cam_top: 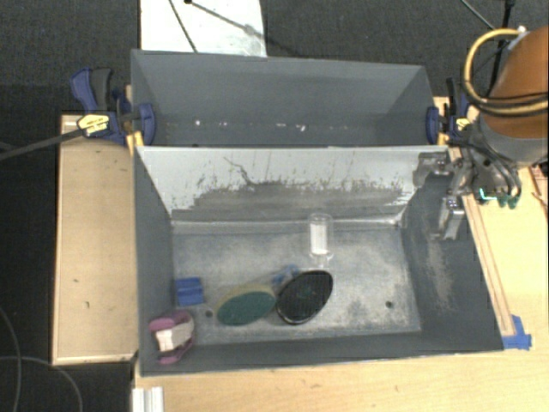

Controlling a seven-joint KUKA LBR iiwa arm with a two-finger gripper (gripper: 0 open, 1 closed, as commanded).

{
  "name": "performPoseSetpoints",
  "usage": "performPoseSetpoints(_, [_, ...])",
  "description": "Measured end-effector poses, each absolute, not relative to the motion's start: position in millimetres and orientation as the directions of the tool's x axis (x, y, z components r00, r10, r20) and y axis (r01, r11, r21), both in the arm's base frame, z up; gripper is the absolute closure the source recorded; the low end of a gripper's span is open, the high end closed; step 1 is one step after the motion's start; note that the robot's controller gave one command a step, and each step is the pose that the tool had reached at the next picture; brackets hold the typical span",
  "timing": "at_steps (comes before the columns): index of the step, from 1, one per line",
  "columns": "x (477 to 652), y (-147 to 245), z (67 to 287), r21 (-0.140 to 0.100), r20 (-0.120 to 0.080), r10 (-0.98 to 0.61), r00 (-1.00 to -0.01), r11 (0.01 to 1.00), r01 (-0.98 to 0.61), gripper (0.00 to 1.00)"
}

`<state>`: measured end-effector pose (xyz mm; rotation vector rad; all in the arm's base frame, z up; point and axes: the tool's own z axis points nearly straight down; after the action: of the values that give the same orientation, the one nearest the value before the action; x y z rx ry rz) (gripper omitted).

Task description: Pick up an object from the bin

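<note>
My gripper [451, 206] hangs over the bin's right sloping wall near the back right corner, well above the floor, and nothing shows in it. The nearest loose thing is a small clear plastic vial [319, 234] standing at the middle of the bin floor, far to the gripper's left. In front of the vial lies a black round disc [305, 296], with a dark green oval pad [246, 307] touching its left side. A small blue piece [282, 275] peeks out behind the two.
A blue block [189, 292] lies by the left wall. A pink and white object [172, 332] sits in the front left corner. The arm with its orange cover and cables stands outside the bin's right rim.
</note>
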<state>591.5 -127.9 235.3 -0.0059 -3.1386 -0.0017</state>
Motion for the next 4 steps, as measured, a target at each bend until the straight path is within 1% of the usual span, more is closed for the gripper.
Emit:
performPoseSetpoints(1, [535.5, -62.1, 139.2, 0.004, 0.008, -0.041, -0.999, 0.999, -0.041, 0.0])
performPoseSetpoints(2, [541.2, 6.5, 133.7, 0.004, -0.001, -0.071, -0.997, 0.997, -0.071, 0.0])
performPoseSetpoints(3, [496.9, 51.4, 74.3, 0.003, 0.007, -0.12, -0.993, 0.993, -0.12, 0.0])
performPoseSetpoints(4, [499.9, 47.9, 77.3, 0.0, -0.001, -0.12, -0.993, 0.993, -0.12, 1.0])
